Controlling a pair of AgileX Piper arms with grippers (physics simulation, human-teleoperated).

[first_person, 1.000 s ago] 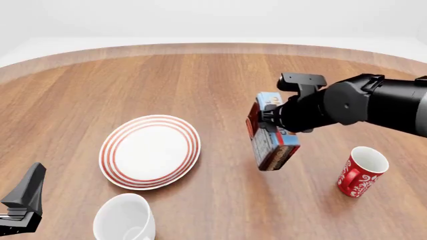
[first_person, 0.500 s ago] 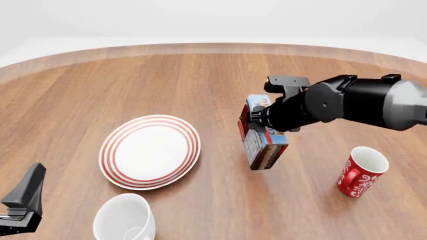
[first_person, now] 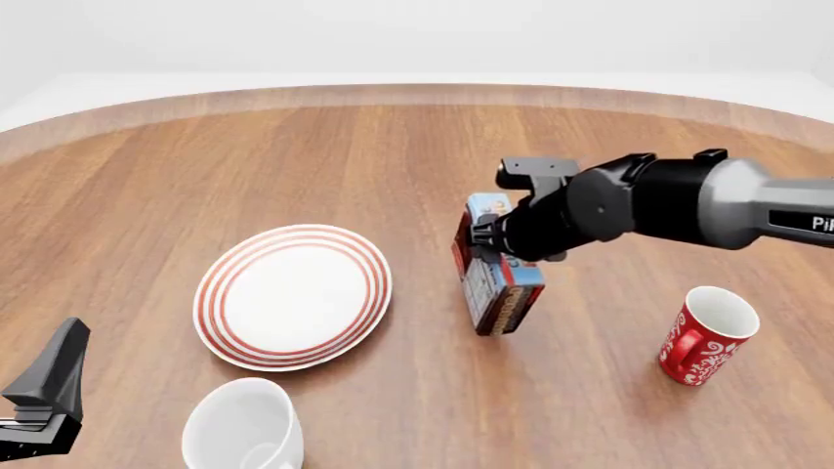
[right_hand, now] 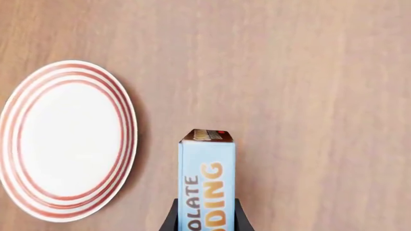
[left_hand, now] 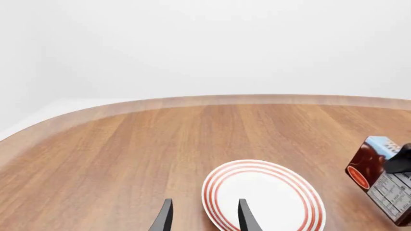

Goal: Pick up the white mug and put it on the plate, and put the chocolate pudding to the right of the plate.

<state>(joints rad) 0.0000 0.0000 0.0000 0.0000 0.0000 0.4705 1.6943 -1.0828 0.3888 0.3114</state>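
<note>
The chocolate pudding carton (first_person: 497, 281) hangs on end just right of the red-ringed plate (first_person: 293, 296), low over the table. My right gripper (first_person: 505, 240) is shut on it. In the right wrist view the fingers clamp the carton's (right_hand: 207, 180) light blue face, with the plate (right_hand: 67, 139) beside it. The white mug (first_person: 242, 426) stands upright at the table's near edge, just in front of the plate. My left gripper (first_person: 47, 387) is at the near left, away from the mug. In the left wrist view it (left_hand: 204, 219) is open and empty, facing the plate (left_hand: 263, 198) and the carton (left_hand: 382, 185).
A red mug with a white pattern (first_person: 704, 335) stands at the near right, right of the carton. The wooden table (first_person: 261, 166) curves away at the back against a white wall.
My right arm has carried the carton left and lower, closer to the plate. The left arm, plate and both mugs have not moved.
</note>
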